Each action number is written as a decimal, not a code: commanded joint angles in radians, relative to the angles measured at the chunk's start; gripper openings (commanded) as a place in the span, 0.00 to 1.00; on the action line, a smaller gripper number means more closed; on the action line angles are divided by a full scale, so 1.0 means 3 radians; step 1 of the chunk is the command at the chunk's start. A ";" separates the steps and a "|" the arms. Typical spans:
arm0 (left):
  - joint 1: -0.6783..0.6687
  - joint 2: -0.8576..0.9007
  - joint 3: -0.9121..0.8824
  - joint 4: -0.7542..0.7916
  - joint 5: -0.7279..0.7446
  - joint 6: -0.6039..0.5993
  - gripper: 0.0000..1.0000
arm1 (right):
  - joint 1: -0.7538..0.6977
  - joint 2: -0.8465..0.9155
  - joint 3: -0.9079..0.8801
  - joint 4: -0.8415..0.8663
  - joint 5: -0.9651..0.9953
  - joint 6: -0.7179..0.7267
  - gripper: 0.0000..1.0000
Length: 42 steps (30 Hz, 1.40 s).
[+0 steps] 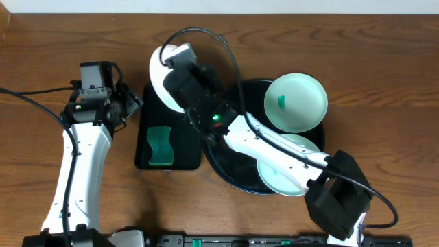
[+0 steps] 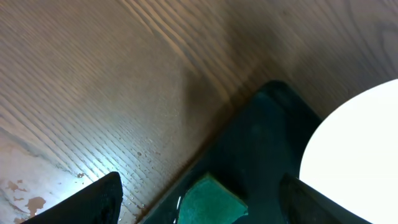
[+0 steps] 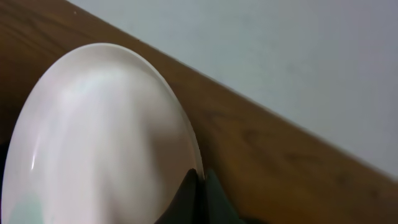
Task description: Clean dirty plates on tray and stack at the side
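Currently: right jaws are closed on the rim of the white plate (image 1: 164, 74). In the right wrist view the plate's (image 3: 99, 137) edge runs down into the pinch between my two dark fingertips (image 3: 194, 200), with no gap showing on either side. The plate is held tilted, not flat. From overhead it sits at the upper left of the round black tray (image 1: 226, 173), over the far right corner of the small rectangular tray (image 1: 145, 130). I cannot tell whether its lower edge touches anything. My right arm (image 1: 274, 147) reaches diagonally across the round tray from the near right. Two mint plates are on that tray. One (image 1: 295, 103) is at the far right with a small green smear near its middle. The other (image 1: 285, 175) is at the near right, largely covered by my arm, so its face cannot be read. Left jaws are spread wide and hold nothing. In the left wrist view one fingertip (image 2: 93, 202) shows at the bottom left and the other at the bottom right, with bare tabletop (image 2: 124, 74) and tray corner (image 2: 261, 124) between them. These jaws hang by the far left corner of the rectangular tray. The green sponge (image 1: 160, 146) lies inside that tray, toward its near end. The left wrist view catches a corner of the sponge (image 2: 208, 202) and the white plate's rim (image 2: 354, 143) at right.
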 commanded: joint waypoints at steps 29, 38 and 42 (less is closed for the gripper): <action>0.0011 -0.0013 0.0020 0.0000 -0.0008 -0.0029 0.80 | 0.0645 0.0010 0.0079 0.1930 0.1068 -0.3507 0.01; 0.0011 -0.0013 0.0020 -0.0001 -0.0008 -0.0029 0.80 | 0.0665 0.0010 0.0079 0.1928 0.1069 -0.3504 0.01; 0.0011 -0.0013 0.0020 0.0000 -0.0006 -0.0029 0.80 | 0.0665 0.0010 0.0079 0.1928 0.1069 -0.3503 0.01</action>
